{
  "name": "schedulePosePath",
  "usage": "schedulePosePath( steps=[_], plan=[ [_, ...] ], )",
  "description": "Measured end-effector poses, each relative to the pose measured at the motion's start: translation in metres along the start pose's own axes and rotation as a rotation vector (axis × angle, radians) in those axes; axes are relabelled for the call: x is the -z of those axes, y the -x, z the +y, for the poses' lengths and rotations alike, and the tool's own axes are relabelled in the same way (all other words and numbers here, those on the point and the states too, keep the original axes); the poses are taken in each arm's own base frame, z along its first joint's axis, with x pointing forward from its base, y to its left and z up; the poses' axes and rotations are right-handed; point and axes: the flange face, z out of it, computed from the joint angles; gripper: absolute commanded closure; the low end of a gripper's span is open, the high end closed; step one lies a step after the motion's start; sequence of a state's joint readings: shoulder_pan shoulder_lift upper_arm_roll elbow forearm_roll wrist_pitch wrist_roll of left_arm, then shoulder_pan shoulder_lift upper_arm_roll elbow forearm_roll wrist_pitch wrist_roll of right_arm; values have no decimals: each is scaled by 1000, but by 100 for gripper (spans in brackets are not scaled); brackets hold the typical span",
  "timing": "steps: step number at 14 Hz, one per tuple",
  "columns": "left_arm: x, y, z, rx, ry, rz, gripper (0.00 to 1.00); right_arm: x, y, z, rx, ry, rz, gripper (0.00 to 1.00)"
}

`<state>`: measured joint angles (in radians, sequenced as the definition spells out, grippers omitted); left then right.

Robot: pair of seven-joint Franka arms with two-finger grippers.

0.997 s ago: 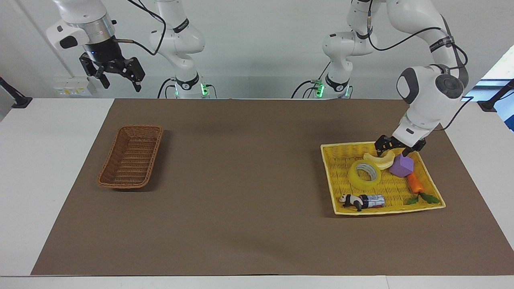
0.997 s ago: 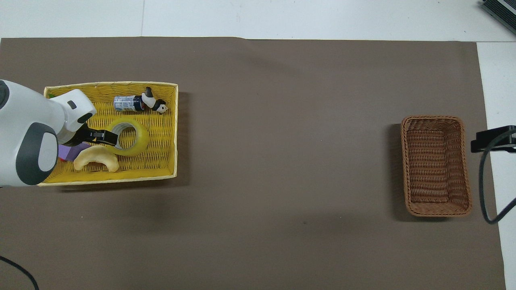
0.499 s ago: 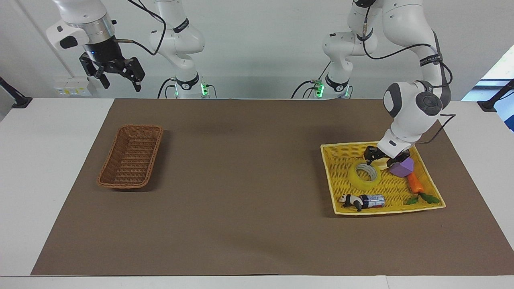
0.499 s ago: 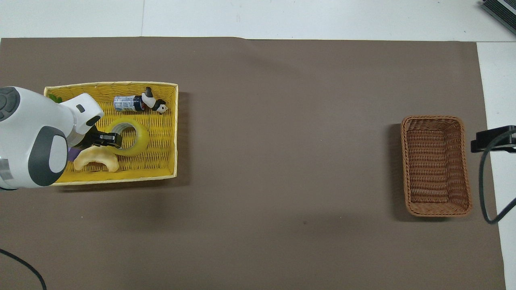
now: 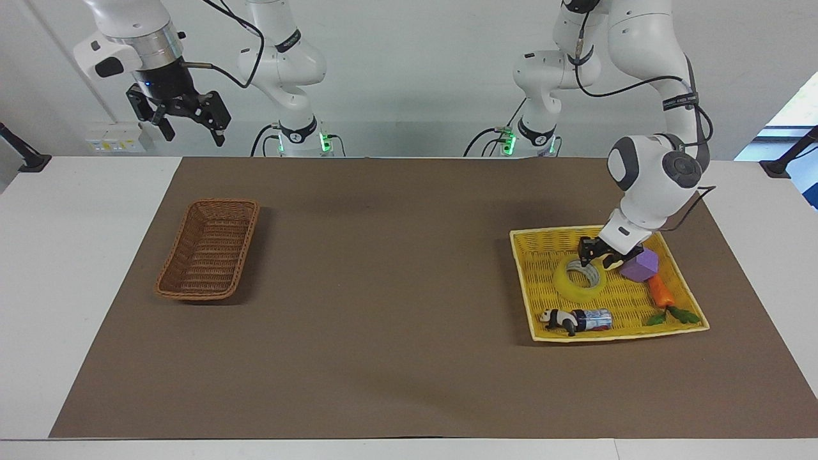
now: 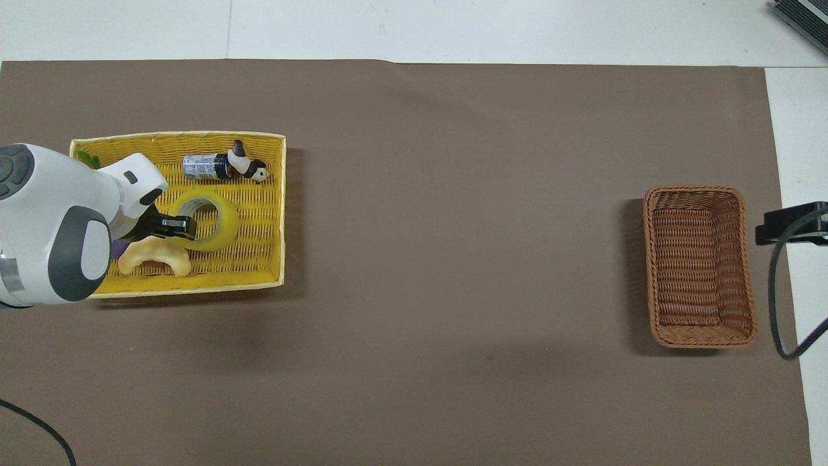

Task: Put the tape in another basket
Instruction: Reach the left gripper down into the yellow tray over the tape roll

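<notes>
1. We see the left gripper (image 5: 593, 258) low inside the yellow tray (image 5: 530, 291), at the rim of the tape (image 5: 579, 281) on the side nearer the robots.
2. Its fingers are part open and closing, not yet pinching the rim; in the overhead view the black fingers (image 6: 169, 226) overlap the roll's edge.
3. Tape (image 6: 208, 221) lies flat in the tray, roughly mid-tray.
4. Crowding: the pale crescent (image 6: 154, 254) is just beside the tape, nearer the robots; the purple block (image 5: 640, 265) is close to the gripper; the carrot (image 5: 662, 292) is toward the tray's outer edge.
5. The panda figure (image 5: 558, 319) and small can (image 5: 592, 318) sit along the tray edge farthest from the robots, apart from the tape.
6. The brown wicker basket (image 5: 208, 248) sits at the right arm's end of the table, well apart from the tray.
7. Between tray and basket we see only bare brown mat (image 5: 383, 268).
8. The right gripper (image 5: 185, 115) waits high over the table corner near the basket, fingers spread.
</notes>
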<state>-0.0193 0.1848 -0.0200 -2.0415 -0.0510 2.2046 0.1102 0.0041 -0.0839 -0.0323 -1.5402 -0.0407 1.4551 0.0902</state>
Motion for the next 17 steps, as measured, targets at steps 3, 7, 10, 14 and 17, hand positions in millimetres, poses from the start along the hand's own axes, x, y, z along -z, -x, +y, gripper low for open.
schedulePosePath(
  steps=[3,7,10,14,17],
  plan=[
    [0,0,0,4,4,0,48,0,0,0,0,0,0,0],
    [-1,1,-1,55,17,2,48,0,0,0,0,0,0,0],
    [-1,1,-2,150,19,3,48,0,0,0,0,0,0,0],
    [-1,0,-4,318,20,12,48,0,0,0,0,0,0,0],
    [-1,-2,0,427,23,29,54,0,0,0,0,0,0,0]
  ],
)
